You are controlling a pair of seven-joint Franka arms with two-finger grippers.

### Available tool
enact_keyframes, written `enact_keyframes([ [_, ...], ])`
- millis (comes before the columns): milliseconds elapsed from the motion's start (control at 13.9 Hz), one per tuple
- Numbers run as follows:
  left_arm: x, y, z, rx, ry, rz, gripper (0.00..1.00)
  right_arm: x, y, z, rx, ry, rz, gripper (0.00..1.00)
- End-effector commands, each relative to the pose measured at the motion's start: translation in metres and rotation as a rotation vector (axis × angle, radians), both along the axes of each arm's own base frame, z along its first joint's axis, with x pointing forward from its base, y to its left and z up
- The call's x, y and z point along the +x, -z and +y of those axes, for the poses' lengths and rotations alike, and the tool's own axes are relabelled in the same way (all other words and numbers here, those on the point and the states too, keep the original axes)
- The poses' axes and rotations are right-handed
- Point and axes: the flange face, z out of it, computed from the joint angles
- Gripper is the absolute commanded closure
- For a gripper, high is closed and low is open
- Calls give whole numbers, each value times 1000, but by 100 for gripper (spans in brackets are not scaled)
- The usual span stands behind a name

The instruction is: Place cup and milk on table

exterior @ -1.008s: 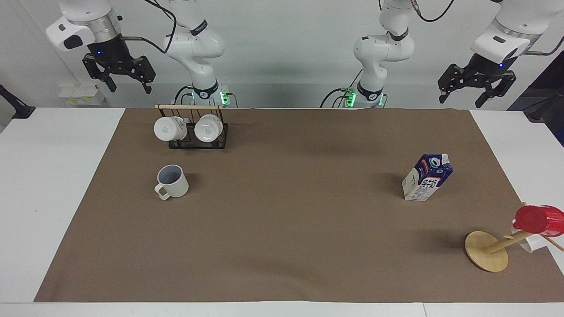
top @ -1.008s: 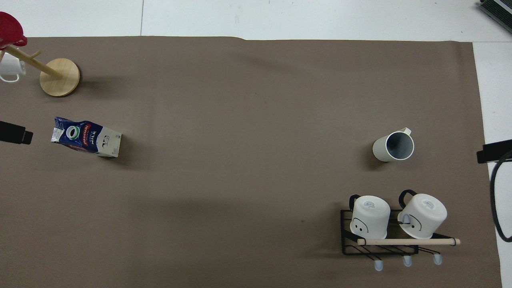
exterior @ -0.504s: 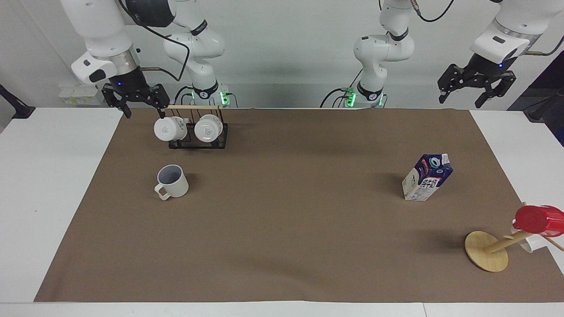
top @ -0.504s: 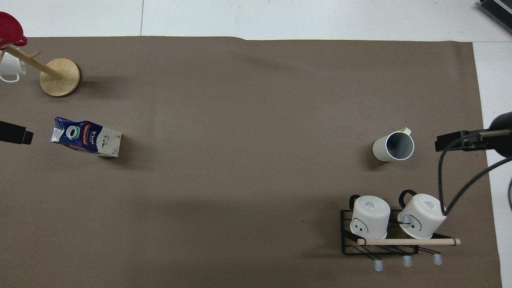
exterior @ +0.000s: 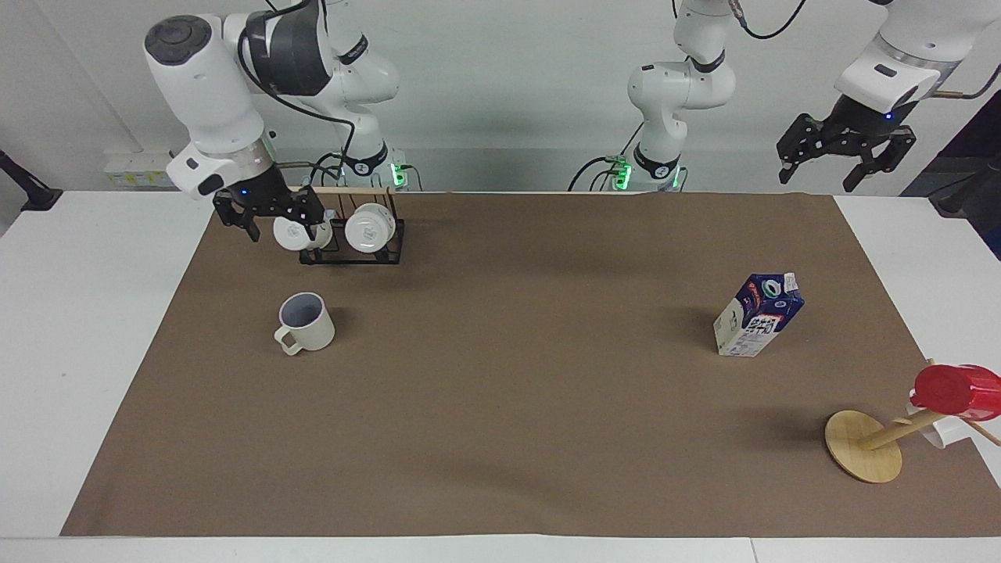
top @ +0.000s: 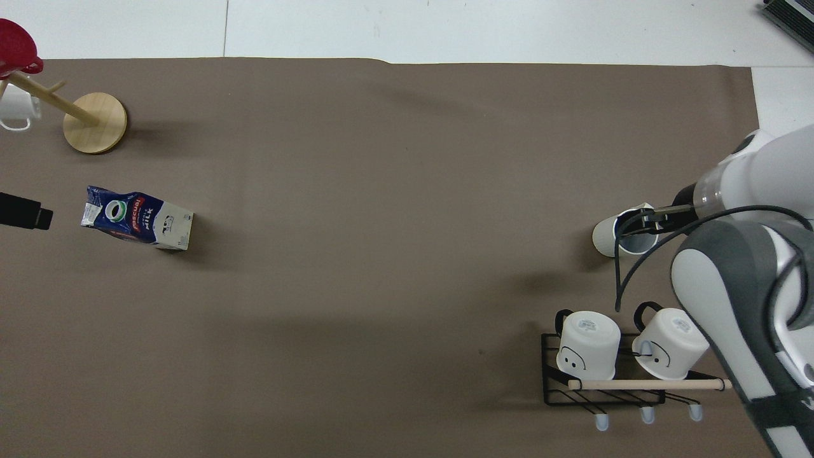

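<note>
Right gripper (exterior: 270, 221), fingers apart, hangs above the cup (exterior: 306, 322), which stands upright on the table (exterior: 94, 328) toward the right arm's end. Left gripper (exterior: 847, 152), fingers apart, waits raised; the milk (exterior: 758, 314) stands toward the left arm's end.

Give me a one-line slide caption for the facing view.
Right gripper open, raised near the mug rack; cup and milk stand untouched.

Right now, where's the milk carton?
The milk stands upright on the brown sheet toward the left arm's end of the table, nearer to the robots than the wooden cup stand with the red cup.
</note>
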Motion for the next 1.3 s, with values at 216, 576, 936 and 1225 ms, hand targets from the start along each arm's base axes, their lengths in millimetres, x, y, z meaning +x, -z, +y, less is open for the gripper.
enact_keyframes([
  [216,-7,0,3,-4,-3,-5,0,-2,59,7,12,0,-17,0],
  [576,-7,1,3,-4,-5,1,0,0,104,8,10,1,-54,0],
  [936,-8,1,3,-3,-6,4,0,-4,128,4,10,6,-78,0],
  [1225,-8,1,3,-3,-6,4,0,-7,132,4,9,-1,-80,20],
])
